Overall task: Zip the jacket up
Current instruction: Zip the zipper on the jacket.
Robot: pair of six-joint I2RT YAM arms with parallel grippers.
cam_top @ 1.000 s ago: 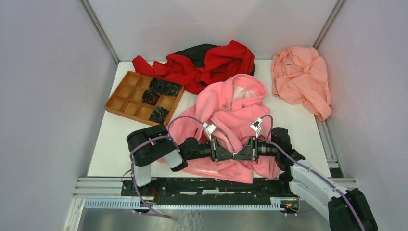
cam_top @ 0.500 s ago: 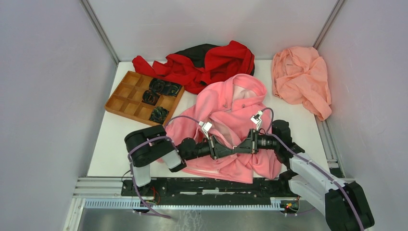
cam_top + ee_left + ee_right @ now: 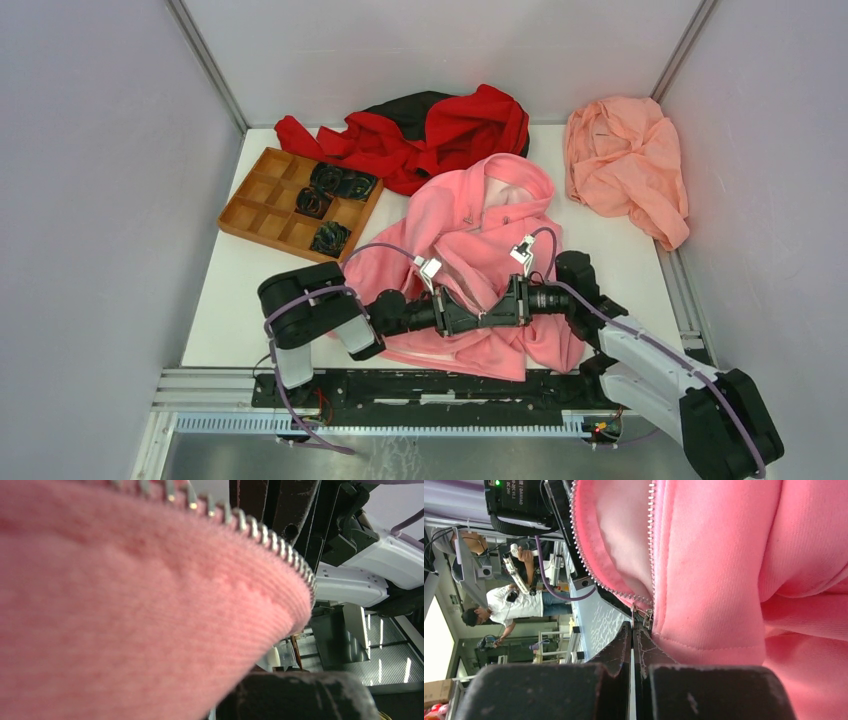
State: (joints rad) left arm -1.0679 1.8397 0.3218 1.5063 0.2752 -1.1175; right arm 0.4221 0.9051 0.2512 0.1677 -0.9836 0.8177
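White tabletop [image 3: 230,300], pale grey walls [image 3: 90,200].
Left gripper [image 3: 479,320] and right gripper [image 3: 496,315] pinch bright pink fleece hooded jacket [image 3: 470,225].

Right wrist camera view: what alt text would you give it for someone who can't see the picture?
A pink fleece jacket fills the right of the frame, its two rows of metal zipper teeth meeting at a small slider. The right gripper, dark fingers shut, has its tips right at that slider. Behind, a person in a white shirt is seen in a workshop.

Red-and-black garment [image 3: 430,130], salmon-peach cloth [image 3: 625,165], wooden compartment tray [image 3: 262,195] holding dark items [image 3: 340,182], white table [image 3: 230,300]
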